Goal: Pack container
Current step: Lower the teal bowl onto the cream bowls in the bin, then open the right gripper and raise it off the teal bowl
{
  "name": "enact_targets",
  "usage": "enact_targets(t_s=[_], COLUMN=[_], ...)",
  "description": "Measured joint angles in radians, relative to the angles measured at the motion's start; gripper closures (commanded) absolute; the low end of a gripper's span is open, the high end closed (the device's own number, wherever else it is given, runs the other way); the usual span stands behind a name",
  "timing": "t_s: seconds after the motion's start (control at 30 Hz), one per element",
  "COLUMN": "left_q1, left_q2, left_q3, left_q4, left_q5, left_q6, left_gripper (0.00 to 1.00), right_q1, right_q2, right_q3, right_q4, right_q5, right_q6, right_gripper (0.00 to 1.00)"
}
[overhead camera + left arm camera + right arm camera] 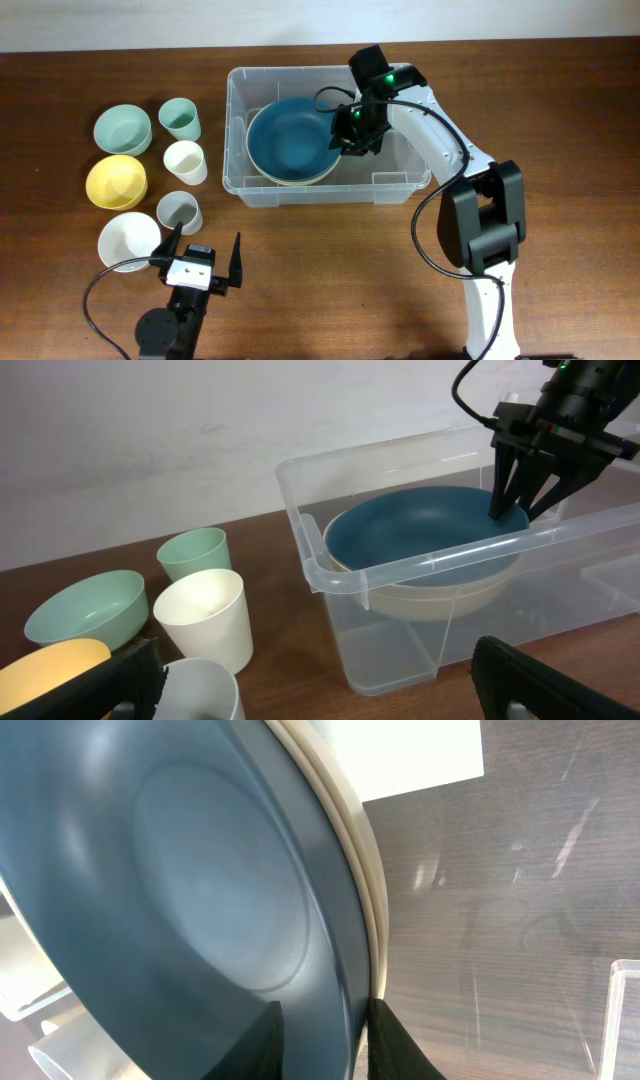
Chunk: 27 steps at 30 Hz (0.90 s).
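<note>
Item: container (400, 190), centre of counter (560, 100), holding blue bowl (285, 140) nested on cream bowl (290, 181). Your right hand (352, 135): slightly parted, astride blue bowl's rim. Your left hand (203, 255): fully spread, empty.

White right arm (440, 130) with black joints, black jaws, looping black cable (418, 215), green lights (384, 77)

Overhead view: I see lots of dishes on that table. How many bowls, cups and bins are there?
Bowls: 5 (mint bowl, yellow bowl, white bowl, blue bowl, and a cream bowl under the blue one)
Cups: 3 (green cup, white cup, grey cup)
Bins: 1 (clear container)
Total: 9
</note>
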Motion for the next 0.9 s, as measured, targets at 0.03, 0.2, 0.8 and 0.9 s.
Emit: enact_targets(t_s=[0.03, 0.2, 0.8, 0.9], left_q1=[0.0, 0.0, 0.0, 0.0], left_q2=[0.0, 0.0, 0.0, 0.0], left_q3=[0.0, 0.0, 0.0, 0.0], left_q4=[0.0, 0.0, 0.0, 0.0], left_q5=[0.0, 0.0, 0.0, 0.0], left_q6=[0.0, 0.0, 0.0, 0.0], left_gripper=[0.0, 0.0, 0.0, 0.0], right_q1=[0.0, 0.0, 0.0, 0.0], right_q2=[0.0, 0.0, 0.0, 0.0], right_q3=[0.0, 0.0, 0.0, 0.0], right_q4=[0.0, -0.009, -0.018, -0.018], right_q5=[0.0, 0.009, 0.046, 0.038], right_q6=[0.0, -0.01, -0.016, -0.016], right_gripper=[0.77, 0.91, 0.96, 0.96])
